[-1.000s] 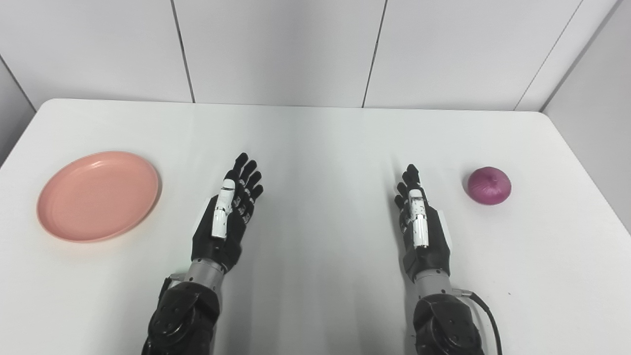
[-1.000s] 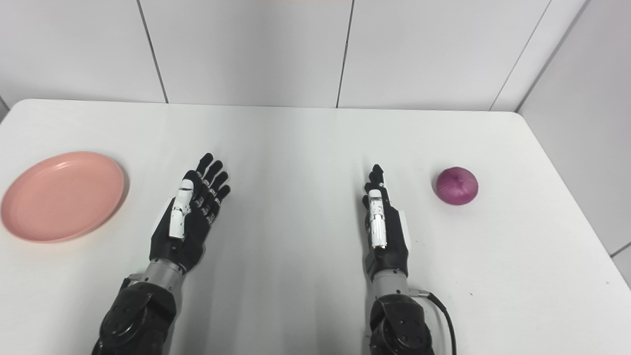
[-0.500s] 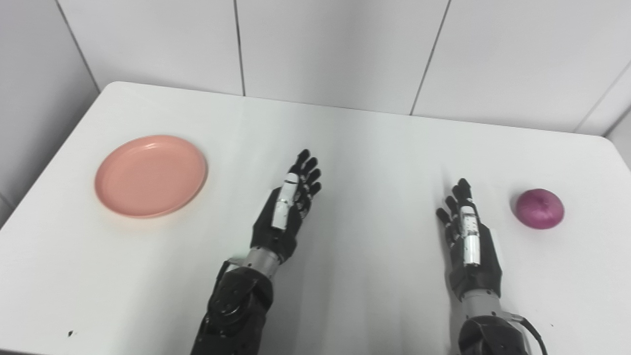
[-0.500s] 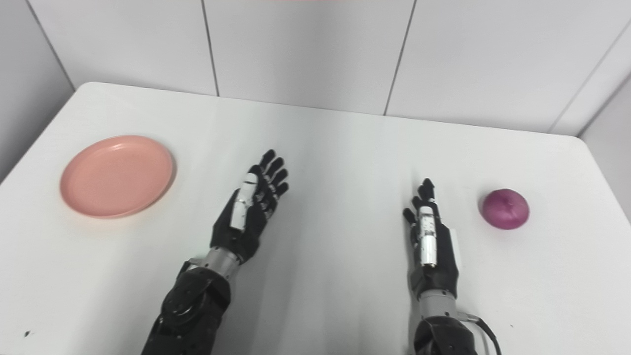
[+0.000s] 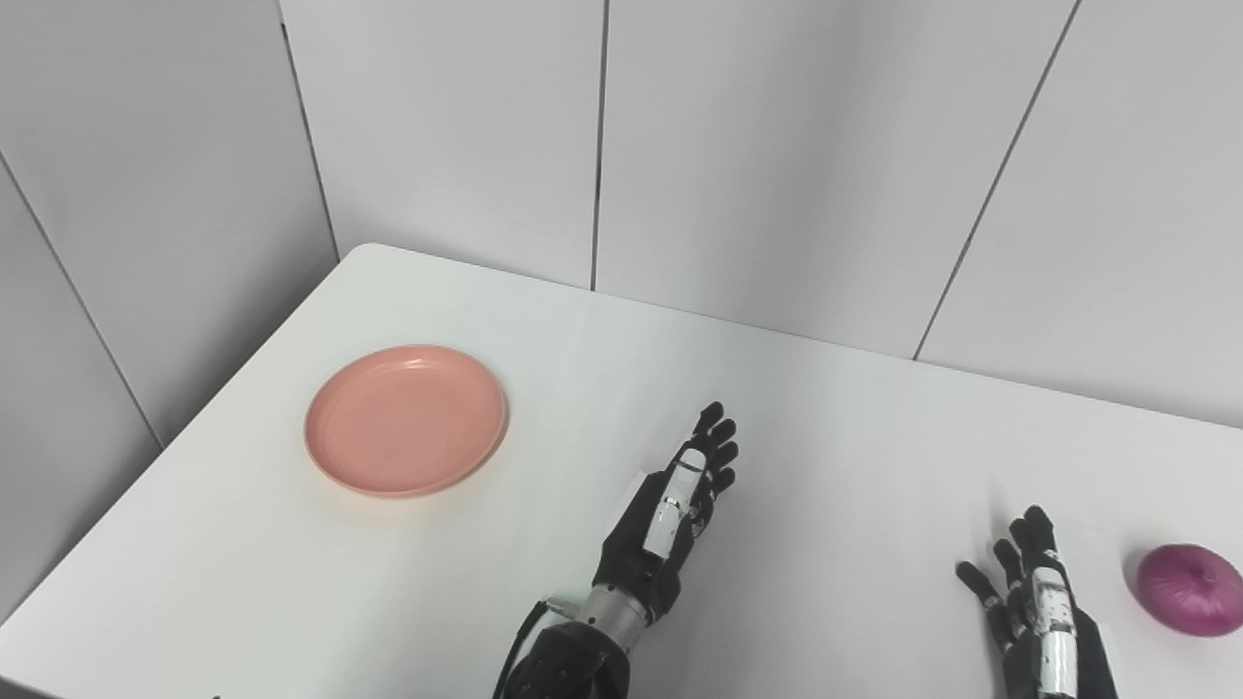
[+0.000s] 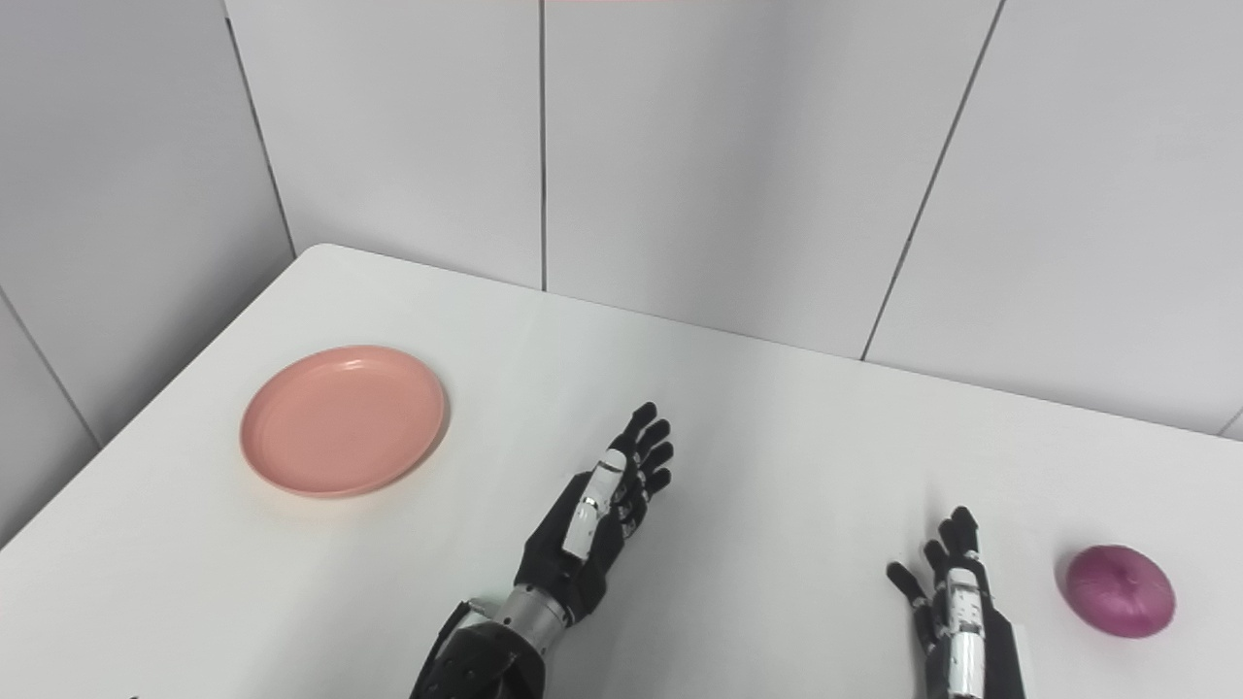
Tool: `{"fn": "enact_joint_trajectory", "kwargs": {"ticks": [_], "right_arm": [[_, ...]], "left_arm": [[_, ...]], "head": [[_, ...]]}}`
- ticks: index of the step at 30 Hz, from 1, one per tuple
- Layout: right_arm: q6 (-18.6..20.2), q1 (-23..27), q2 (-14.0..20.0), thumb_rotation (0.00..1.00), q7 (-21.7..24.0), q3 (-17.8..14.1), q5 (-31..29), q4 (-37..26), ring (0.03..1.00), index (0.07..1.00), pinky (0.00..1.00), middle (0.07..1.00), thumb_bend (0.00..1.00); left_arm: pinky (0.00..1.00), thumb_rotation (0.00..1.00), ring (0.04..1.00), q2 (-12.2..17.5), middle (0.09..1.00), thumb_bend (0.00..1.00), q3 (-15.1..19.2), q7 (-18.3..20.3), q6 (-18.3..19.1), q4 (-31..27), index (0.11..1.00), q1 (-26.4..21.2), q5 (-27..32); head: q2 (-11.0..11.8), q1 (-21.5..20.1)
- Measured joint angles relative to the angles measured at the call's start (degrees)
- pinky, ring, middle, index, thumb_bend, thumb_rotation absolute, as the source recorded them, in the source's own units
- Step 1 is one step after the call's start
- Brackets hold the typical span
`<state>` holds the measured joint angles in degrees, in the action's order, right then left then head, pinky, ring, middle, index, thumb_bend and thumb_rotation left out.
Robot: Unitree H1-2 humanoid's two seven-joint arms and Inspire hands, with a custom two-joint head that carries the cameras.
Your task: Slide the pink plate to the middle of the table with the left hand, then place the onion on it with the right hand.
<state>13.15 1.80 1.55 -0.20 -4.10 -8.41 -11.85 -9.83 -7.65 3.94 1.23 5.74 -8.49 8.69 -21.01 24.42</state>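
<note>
The pink plate (image 5: 406,419) lies flat on the left part of the white table (image 5: 835,427), nothing on it. A purple onion (image 6: 1120,590) rests on the table at the far right. My left hand (image 5: 677,515) is open, fingers stretched out flat over the table, well to the right of the plate and apart from it. My right hand (image 6: 959,614) is also open, low at the bottom edge, a short way left of the onion without touching it. Both hands hold nothing.
Grey wall panels (image 5: 602,146) rise behind the table and along its left side. The table's left edge (image 5: 184,437) runs diagonally close to the plate.
The whole picture has swung left and upward, so the camera moved. Plate, onion and both hands keep their places on the table relative to each other.
</note>
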Motion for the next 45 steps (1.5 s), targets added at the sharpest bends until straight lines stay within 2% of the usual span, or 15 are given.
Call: {"fn": "enact_joint_trajectory", "kwargs": {"ticks": [1,4,11,16,21,23,25,32,43,45], "right_arm": [[-0.28,0.22,0.30,1.00,0.51,-0.16,-0.32,0.67,1.000,1.000,1.00,1.000,0.19],[-0.78,1.08,1.03,1.00,1.18,-0.76,-1.53,1.75,1.000,1.000,1.00,1.000,0.26],[-1.67,1.55,0.98,1.00,0.60,-1.39,-1.02,2.79,0.978,0.978,1.00,0.991,0.31],[-3.34,1.96,1.87,0.96,0.97,-1.95,-1.17,4.65,0.956,0.950,0.96,0.974,0.40],[-4.33,2.55,2.51,0.93,0.92,-2.52,-1.15,5.37,0.951,0.948,0.97,0.966,0.39],[-4.33,2.54,2.53,0.93,1.05,-2.48,-1.18,5.36,0.946,0.954,0.95,0.968,0.43],[-4.41,2.51,2.84,0.89,1.45,-2.40,-1.16,5.37,0.914,0.927,0.87,0.943,0.42],[-4.41,2.52,2.59,0.89,0.86,-2.49,-1.05,5.35,0.884,0.903,0.79,0.920,0.36],[-4.41,2.51,2.56,0.90,0.50,-2.24,-0.56,5.23,0.835,0.866,0.63,0.879,0.39],[-4.41,2.51,2.53,0.87,0.50,-2.21,-0.30,5.23,0.800,0.833,0.56,0.850,0.39]], "left_arm": [[1.00,1.00,1.000,0.00,1.000,0.43,-0.14,-0.26,-0.16,0.27,1.000,-0.19,-0.05],[0.99,1.00,1.000,-0.01,1.000,0.41,-0.59,-0.71,-0.95,1.81,1.000,-0.99,-0.09],[0.96,1.00,0.999,-0.17,1.000,0.39,-1.48,-1.88,-2.39,4.41,1.000,-2.81,-0.05],[0.96,1.00,0.999,-0.43,1.000,0.39,-1.99,-3.14,-3.21,6.56,1.000,-4.33,-0.04],[0.98,1.00,1.000,-0.86,1.000,0.41,-2.49,-3.99,-4.33,9.22,1.000,-6.06,-0.02],[0.99,1.00,1.000,-0.98,1.000,0.41,-2.72,-4.26,-4.61,9.89,1.000,-6.60,-0.04],[0.99,1.00,1.000,-1.00,1.000,0.41,-2.88,-4.35,-4.80,10.02,1.000,-6.68,-0.04],[0.99,1.00,1.000,-1.02,1.000,0.42,-3.05,-4.40,-5.17,10.26,1.000,-6.80,-0.03],[0.96,1.00,0.996,-1.02,0.999,0.41,-3.07,-5.06,-5.02,9.83,0.992,-6.80,-0.11],[0.97,1.00,0.993,-1.01,0.997,0.41,-3.08,-5.54,-4.86,9.54,0.984,-6.79,-0.33]], "head": [[0.01,0.01],[1.41,3.43],[2.03,7.73],[2.73,11.78],[2.90,12.32],[2.91,12.32],[2.91,12.32],[2.73,12.23],[2.47,11.97],[2.55,11.97]]}}
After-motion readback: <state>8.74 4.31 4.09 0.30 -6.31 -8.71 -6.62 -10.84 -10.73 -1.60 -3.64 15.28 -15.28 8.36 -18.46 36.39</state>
